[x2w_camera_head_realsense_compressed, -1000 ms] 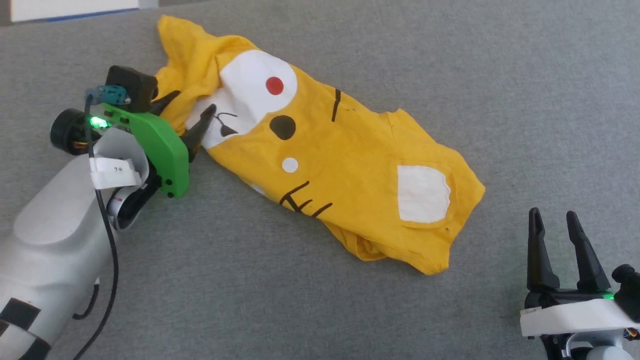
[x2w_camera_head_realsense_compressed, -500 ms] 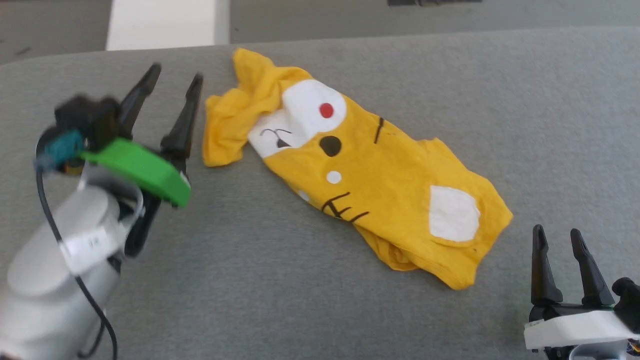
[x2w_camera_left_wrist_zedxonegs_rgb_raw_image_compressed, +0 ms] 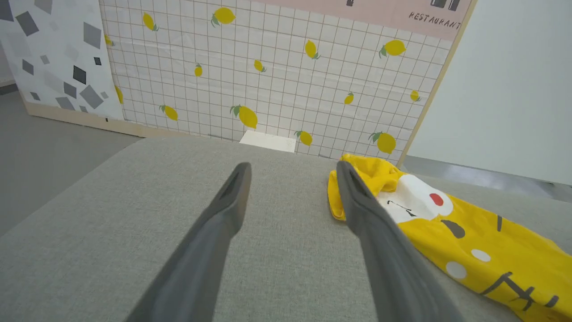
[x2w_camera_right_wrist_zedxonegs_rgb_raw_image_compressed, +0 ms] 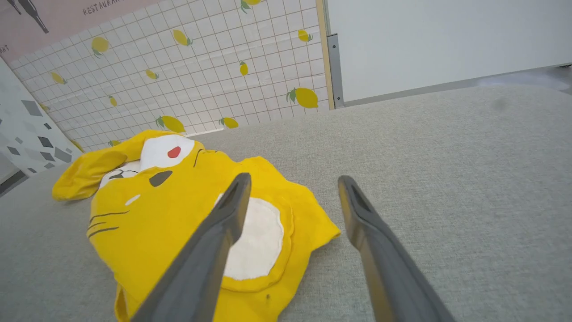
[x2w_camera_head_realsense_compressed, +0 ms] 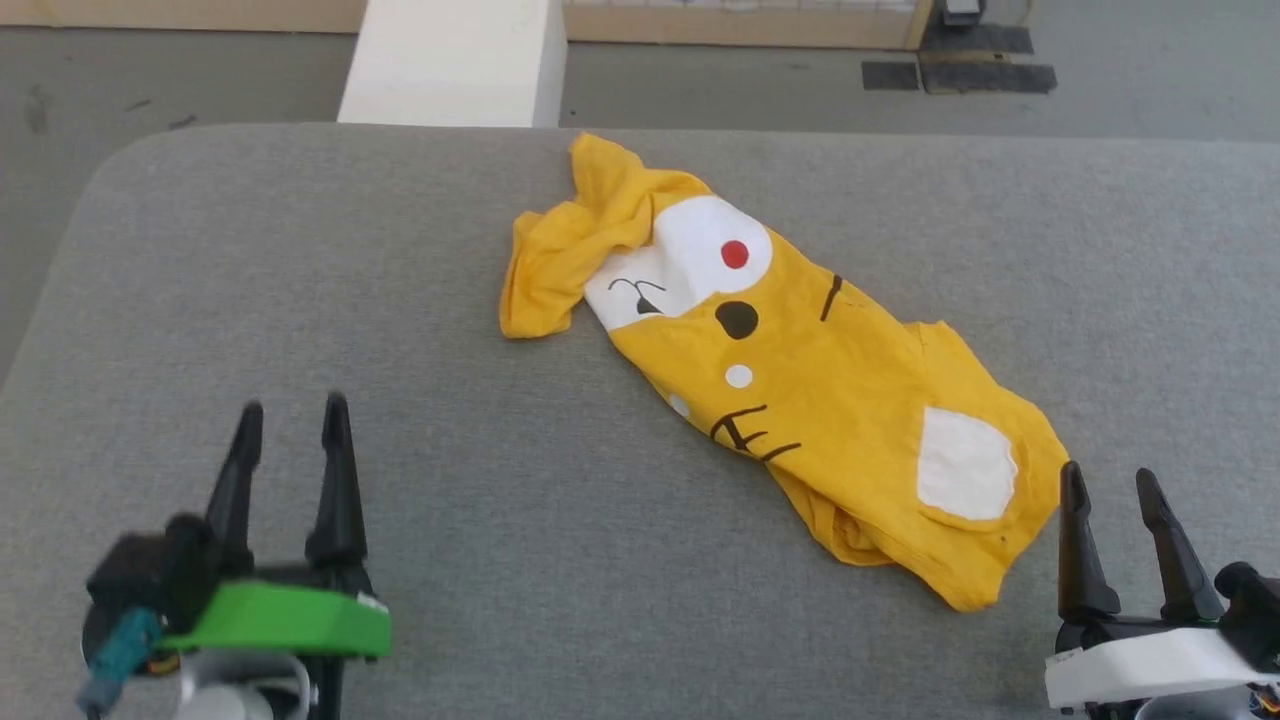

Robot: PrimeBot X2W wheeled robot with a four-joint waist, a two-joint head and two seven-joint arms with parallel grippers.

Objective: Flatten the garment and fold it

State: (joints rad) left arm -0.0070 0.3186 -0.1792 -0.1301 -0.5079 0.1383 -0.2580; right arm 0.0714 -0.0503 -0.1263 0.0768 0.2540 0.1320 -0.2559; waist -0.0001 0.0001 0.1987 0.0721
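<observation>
The garment [x2w_camera_head_realsense_compressed: 830, 400], a bright yellow T-shirt, lies slantwise on the grey cloth-covered tabletop [x2w_camera_head_realsense_compressed: 300, 260], running from the far middle down toward the near right. Its printed face looks up: a large white patch with a red dot, a black dot, small white spots, black whisker lines, and a second white patch near the lower end. The far end is bunched and folded over itself. The near end is rumpled, with a fold tucked beneath.

The right gripper [x2w_camera_head_realsense_compressed: 1108, 474] stands just beside the shirt's near right corner, jaws spread and holding nothing. The left gripper [x2w_camera_head_realsense_compressed: 292, 405] is well apart from the shirt at the near left, jaws likewise released and empty, above a green bracket [x2w_camera_head_realsense_compressed: 280, 620].

The tabletop has a rounded far-left corner. Beyond its far edge are a grey floor [x2w_camera_head_realsense_compressed: 200, 70], a white block [x2w_camera_head_realsense_compressed: 450, 60] and dark mats [x2w_camera_head_realsense_compressed: 960, 75]. The wrist views show a gridded wall panel printed with lemons [x2w_camera_left_wrist_zedxonegs_rgb_raw_image_compressed: 277, 67], a panel with grey shapes [x2w_camera_left_wrist_zedxonegs_rgb_raw_image_compressed: 53, 53], a pink strip lettered RESTAURANT [x2w_camera_left_wrist_zedxonegs_rgb_raw_image_compressed: 433, 18] and a plain white wall [x2w_camera_left_wrist_zedxonegs_rgb_raw_image_compressed: 514, 89].

The bunched cloth covers part of the upper white patch. Sleeves and neckline cannot be made out. Both wrists are cut off at the bottom edge of the head view, and the left one is blurred. In the right wrist view one finger crosses the lower white patch.
</observation>
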